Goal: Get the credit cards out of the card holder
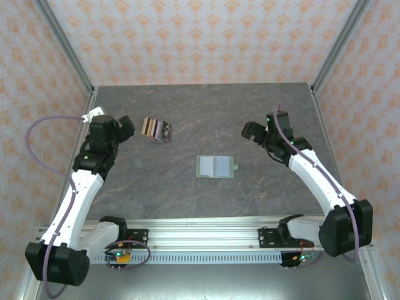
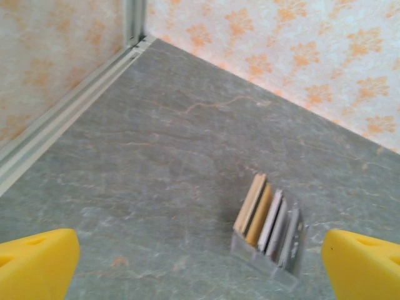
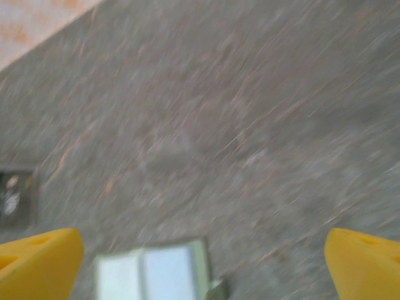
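Credit cards (image 1: 156,130) upright in a tight row in a clear plastic box on the tabletop (image 1: 206,112), beyond and to the left of the card holder (image 1: 216,167) and well apart from it. Tan, orange-brown, pale and dark edges plain from the left wrist camera (image 2: 269,225). Holder spread open and flat, pale inside up, tab (image 1: 235,167) on its right edge, no card visibly poking out.

Farther left of the holder, just beside the cards, the left end effector (image 1: 125,128): fingers (image 2: 37,262) wide apart, clamped on nothing. Beyond and to the right of the holder, the right end effector (image 1: 253,131): also spread wide and empty, its own camera view blurred.

Looks like the set-down of the cards, with extraction probably complete. Next move likely calls for confirming no card hides in the pockets, then backing both arms off without nudging the box.
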{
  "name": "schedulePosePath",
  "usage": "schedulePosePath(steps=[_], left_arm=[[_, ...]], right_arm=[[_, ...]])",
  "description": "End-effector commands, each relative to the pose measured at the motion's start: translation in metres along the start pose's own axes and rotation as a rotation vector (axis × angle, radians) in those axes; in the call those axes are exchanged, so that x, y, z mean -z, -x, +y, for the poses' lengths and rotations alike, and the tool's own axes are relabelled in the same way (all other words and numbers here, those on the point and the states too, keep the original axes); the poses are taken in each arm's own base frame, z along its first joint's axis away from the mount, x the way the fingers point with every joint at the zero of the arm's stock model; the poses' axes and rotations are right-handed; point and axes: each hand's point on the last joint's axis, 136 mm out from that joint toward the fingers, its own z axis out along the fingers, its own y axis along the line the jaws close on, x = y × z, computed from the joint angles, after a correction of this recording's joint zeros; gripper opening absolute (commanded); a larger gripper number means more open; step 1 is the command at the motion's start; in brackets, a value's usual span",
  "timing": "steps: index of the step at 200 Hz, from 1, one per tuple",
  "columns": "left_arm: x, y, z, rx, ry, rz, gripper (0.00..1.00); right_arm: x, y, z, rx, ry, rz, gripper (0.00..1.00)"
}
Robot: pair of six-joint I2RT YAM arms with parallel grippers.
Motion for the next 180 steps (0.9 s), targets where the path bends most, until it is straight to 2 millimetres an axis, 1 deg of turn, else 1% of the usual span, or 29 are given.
schedulePosePath(steps=[1,16,29,44,63,78,81,90,111,130,143,157,180], left_arm=[[-0.007,-0.014,0.031,-0.017,0.13,-0.034,1.0],[-0.012,-0.017,0.039,-0.017,0.156,-0.081,1.0],[-0.016,-0.02,0.044,-0.021,0.175,-0.117,1.0],[-0.022,-0.024,0.049,-0.033,0.193,-0.152,1.0],[-0.028,-0.029,0.057,-0.077,0.225,-0.194,1.0],[-0.033,-0.034,0.057,-0.125,0.217,-0.218,1.0],[-0.034,-0.035,0.058,-0.132,0.217,-0.223,1.0],[-0.037,-0.038,0.059,-0.141,0.216,-0.231,1.0],[-0.05,-0.047,0.051,-0.2,0.186,-0.21,1.0],[-0.066,-0.06,0.039,-0.259,0.128,-0.176,1.0],[-0.074,-0.068,0.029,-0.276,0.062,-0.174,1.0],[-0.078,-0.073,0.019,-0.269,-0.011,-0.208,1.0],[-0.082,-0.079,0.013,-0.272,-0.053,-0.229,1.0]], right_arm=[[0.025,0.048,-0.042,0.035,-0.256,-0.273,0.99],[0.032,0.063,-0.059,0.044,-0.355,-0.383,0.99],[0.033,0.071,-0.065,0.073,-0.397,-0.444,0.99],[0.03,0.075,-0.071,0.106,-0.433,-0.502,0.99],[0.024,0.073,-0.084,0.154,-0.495,-0.567,0.99],[0.02,0.069,-0.095,0.181,-0.542,-0.588,0.99],[0.013,0.065,-0.1,0.19,-0.561,-0.57,0.99],[0.006,0.06,-0.109,0.187,-0.585,-0.547,0.99],[-0.012,0.049,-0.129,0.164,-0.586,-0.514,0.99],[-0.026,0.04,-0.137,0.158,-0.542,-0.494,0.99],[-0.033,0.037,-0.136,0.16,-0.486,-0.495,0.99],[-0.041,0.034,-0.134,0.17,-0.43,-0.492,0.99],[-0.049,0.03,-0.131,0.213,-0.39,-0.488,0.99]])
